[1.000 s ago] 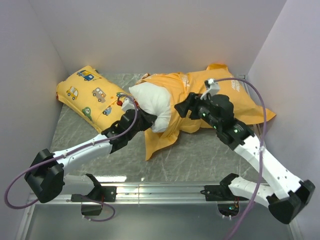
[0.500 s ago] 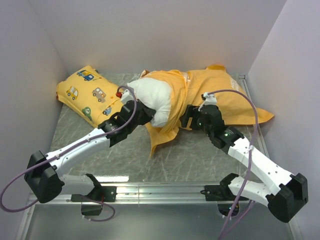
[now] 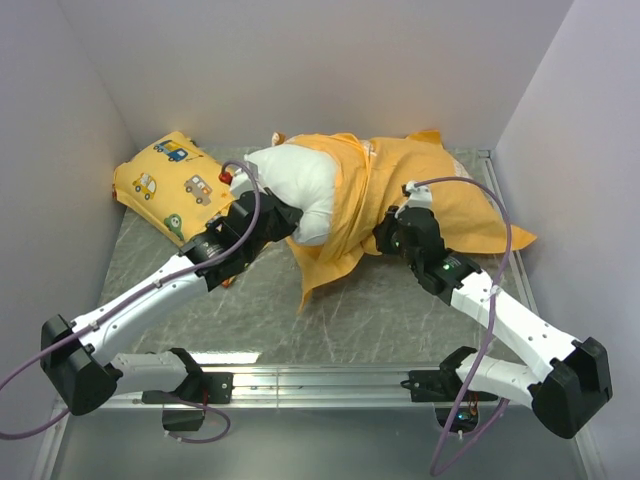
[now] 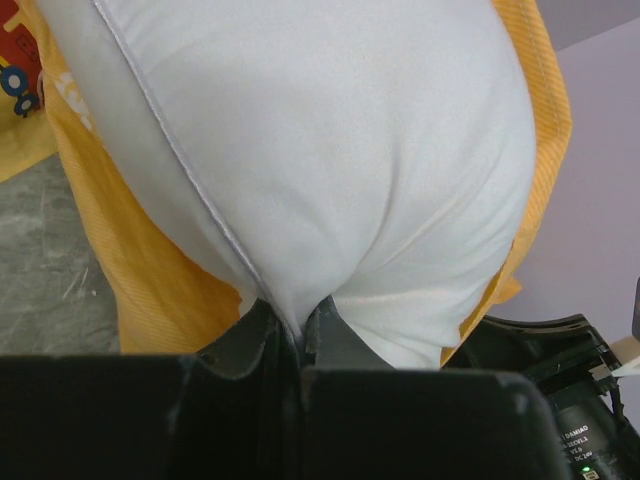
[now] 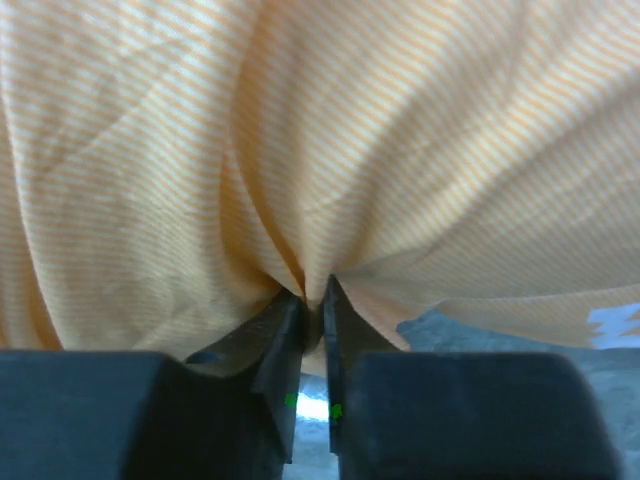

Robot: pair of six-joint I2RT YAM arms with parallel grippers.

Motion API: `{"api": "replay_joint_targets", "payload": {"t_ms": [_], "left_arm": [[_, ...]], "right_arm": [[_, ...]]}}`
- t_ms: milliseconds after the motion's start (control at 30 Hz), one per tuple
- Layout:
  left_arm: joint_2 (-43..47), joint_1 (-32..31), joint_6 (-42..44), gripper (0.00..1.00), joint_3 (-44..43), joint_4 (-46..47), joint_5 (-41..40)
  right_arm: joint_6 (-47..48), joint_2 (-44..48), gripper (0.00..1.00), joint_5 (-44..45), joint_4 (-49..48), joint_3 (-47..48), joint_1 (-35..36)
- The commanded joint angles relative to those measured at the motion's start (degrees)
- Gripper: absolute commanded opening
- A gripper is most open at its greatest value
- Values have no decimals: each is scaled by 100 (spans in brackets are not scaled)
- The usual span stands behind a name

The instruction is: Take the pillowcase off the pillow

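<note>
Both your tools gripped cloth: your left gripper (image 4: 300, 335) pinched the white pillow (image 4: 330, 150), your right gripper (image 5: 312, 300) pinched the orange pillowcase (image 5: 300, 130).

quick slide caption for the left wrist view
Left gripper pinching the white pillow, orange pillowcase on both sides.

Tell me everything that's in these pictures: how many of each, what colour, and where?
pillowcase: one, orange, back right of the table, covering the pillow's right part
pillow: one, white, back middle, left end bare outside the pillowcase
small pillow: one, yellow with little cars, back left corner
table: one, grey marbled, under everything
left gripper: one, black, pinched shut on the pillow's bare end
right gripper: one, black, pinched shut on a fold of the pillowcase
</note>
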State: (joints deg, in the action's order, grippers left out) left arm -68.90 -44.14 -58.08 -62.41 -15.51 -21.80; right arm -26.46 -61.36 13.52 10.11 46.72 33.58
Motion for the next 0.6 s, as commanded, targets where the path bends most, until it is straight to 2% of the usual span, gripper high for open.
{"api": "replay_joint_targets", "payload": {"t_ms": [0,67,100,200,267,367,467,567], "left_arm": [[369,90,315,0,-535,364,-333],[395,169,368,0,-649,277,-333],[404,195,394,0,-684,259,-325],[500,362,464,0,-825,92,-263],[650,511,508,0,-886,-5,-211],[896,748,588,0,-966,-258,-167],[1151,881,596,0,-852,-426,-79],[1414,890,570,0,-546,-541,52]], "right_arm": [[27,-51,11,353,-202,250,-141],[27,-42,1,362,-167,215,-238],[9,-34,0,371,-141,189,-404],[-70,-147,0,432,105,215,-825],[-140,-244,0,450,350,276,-1422],[-298,-525,0,187,474,294,-2247],[-439,-736,0,-190,387,215,-2785],[-492,-728,0,-481,264,127,-2840]]}}
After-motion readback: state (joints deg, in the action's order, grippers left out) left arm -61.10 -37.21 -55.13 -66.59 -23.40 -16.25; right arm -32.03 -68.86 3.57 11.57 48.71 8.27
